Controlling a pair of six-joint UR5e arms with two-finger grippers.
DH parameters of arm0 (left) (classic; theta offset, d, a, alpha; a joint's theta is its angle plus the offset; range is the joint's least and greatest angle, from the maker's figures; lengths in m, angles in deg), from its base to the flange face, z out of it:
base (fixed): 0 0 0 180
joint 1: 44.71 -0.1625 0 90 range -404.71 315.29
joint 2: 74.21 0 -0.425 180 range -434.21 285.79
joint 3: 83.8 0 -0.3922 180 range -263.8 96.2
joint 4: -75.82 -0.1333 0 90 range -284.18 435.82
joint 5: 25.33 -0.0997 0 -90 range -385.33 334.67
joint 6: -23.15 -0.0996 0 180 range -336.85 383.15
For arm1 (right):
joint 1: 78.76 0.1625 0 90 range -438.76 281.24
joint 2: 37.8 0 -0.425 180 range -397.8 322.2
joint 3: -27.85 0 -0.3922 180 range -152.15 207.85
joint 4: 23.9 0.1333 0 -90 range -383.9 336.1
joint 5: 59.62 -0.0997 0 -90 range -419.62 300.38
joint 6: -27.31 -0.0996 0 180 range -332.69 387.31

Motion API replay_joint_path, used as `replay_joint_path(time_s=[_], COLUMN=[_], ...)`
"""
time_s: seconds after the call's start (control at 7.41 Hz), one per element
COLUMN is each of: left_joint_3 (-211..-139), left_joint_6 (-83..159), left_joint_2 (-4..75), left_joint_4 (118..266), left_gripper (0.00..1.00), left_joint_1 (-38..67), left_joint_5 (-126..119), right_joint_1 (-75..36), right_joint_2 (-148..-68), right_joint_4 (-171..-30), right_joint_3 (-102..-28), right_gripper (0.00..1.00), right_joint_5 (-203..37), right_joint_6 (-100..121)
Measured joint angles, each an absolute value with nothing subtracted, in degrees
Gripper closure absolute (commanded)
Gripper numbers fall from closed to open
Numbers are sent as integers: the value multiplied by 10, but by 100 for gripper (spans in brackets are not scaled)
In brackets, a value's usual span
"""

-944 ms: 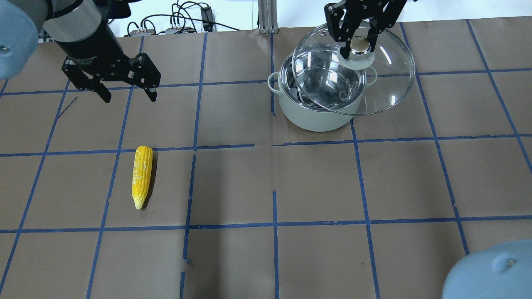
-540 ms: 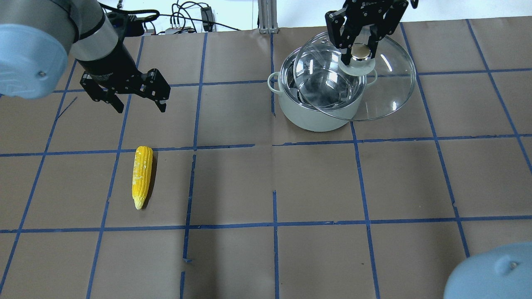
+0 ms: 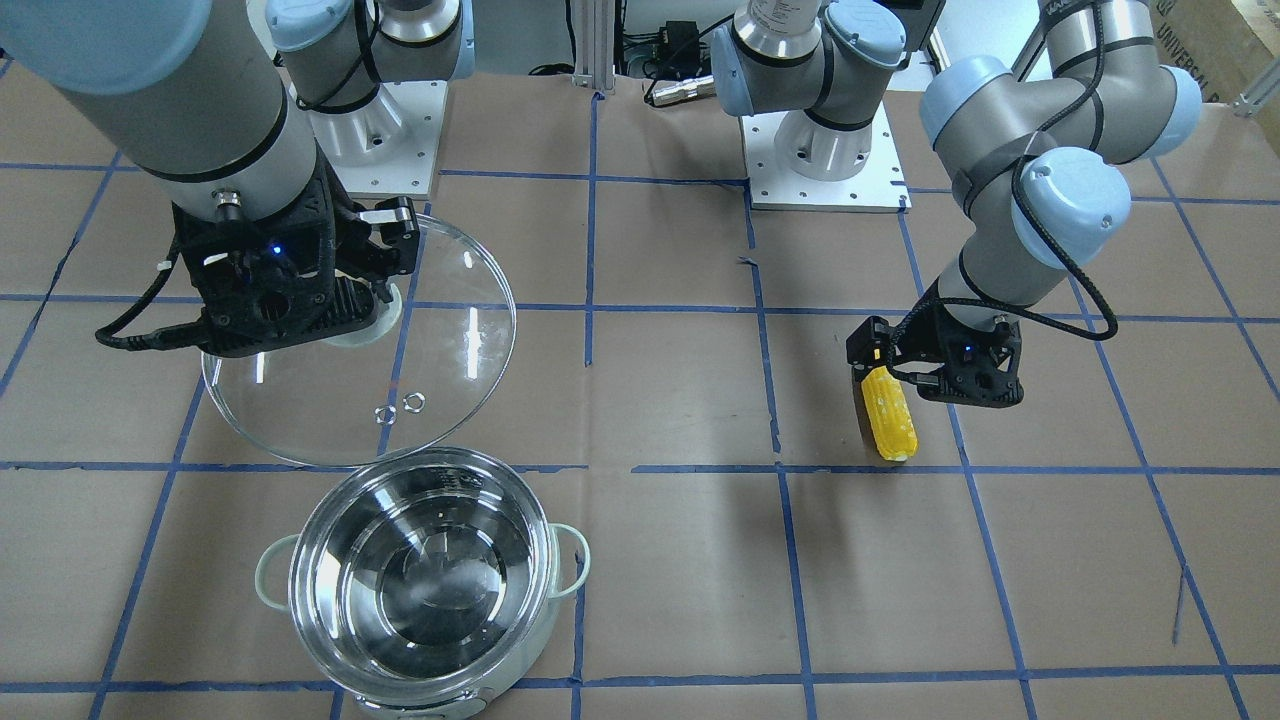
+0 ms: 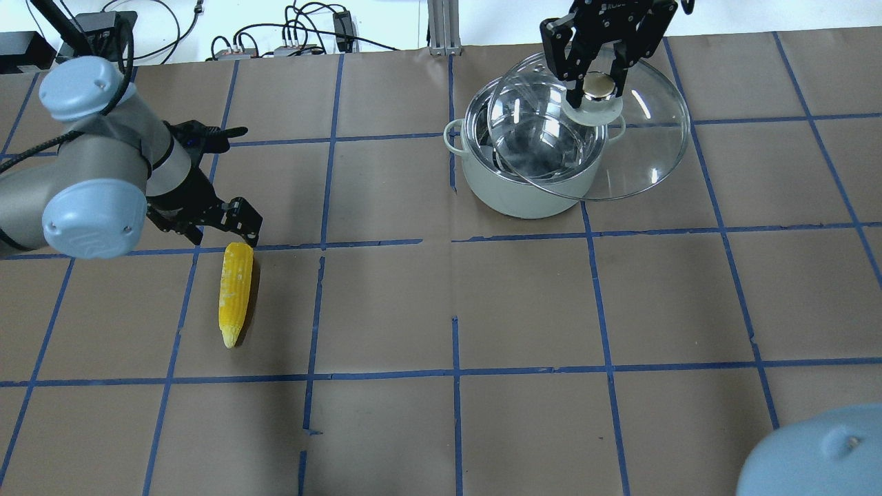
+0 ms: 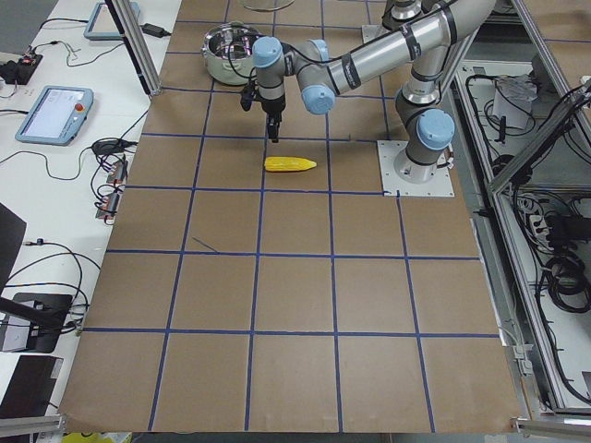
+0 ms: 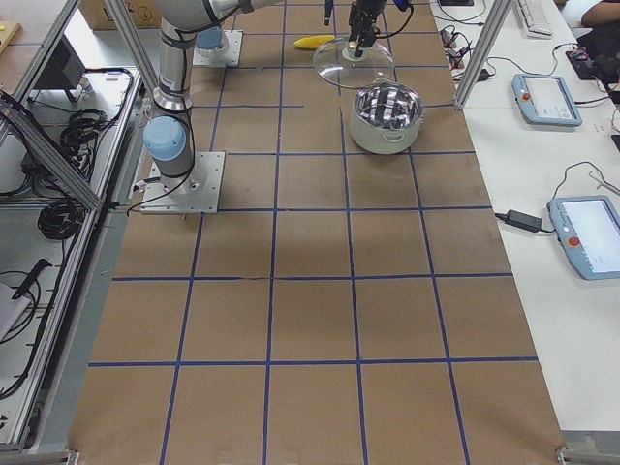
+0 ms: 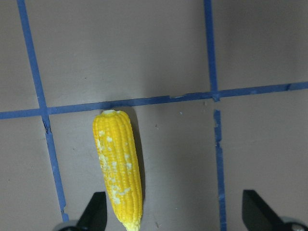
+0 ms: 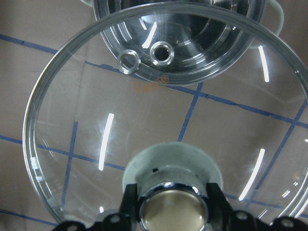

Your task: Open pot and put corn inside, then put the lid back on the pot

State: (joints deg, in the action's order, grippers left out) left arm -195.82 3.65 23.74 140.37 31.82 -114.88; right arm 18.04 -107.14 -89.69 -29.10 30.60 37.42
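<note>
The shiny steel pot stands open at the back right; it also shows in the front view. My right gripper is shut on the knob of the clear glass lid and holds it tilted, above and beside the pot. The right wrist view shows the lid under the gripper. The yellow corn lies on the table at the left. My left gripper is open and hovers well above the corn, which lies close to one finger.
Brown paper with a blue tape grid covers the table. Cables and a metal post sit beyond the far edge. The arms' base plates stand at the robot's side.
My left arm has swung down and toward the corn, and its open gripper now hangs right over it. The right gripper and lid have barely moved.
</note>
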Motion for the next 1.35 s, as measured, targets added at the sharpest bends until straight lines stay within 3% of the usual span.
replay_joint_path(time_s=[0.4,0.67,1.35], left_joint_3=[-2001,-1999,-1969], left_joint_6=[4,1,59], left_joint_2=[304,337,319], left_joint_4=[1313,1286,1303], left_gripper=[13,78,80], left_joint_1=[301,302,325], left_joint_5=[-1146,-1151,-1153], right_joint_1=[180,180,180], right_joint_2=[-1071,-1071,-1072], right_joint_4=[-899,-898,-898], right_joint_3=[-291,-291,-291], right_gripper=[69,69,69], right_joint_5=[305,307,307], right_joint_6=[374,374,375])
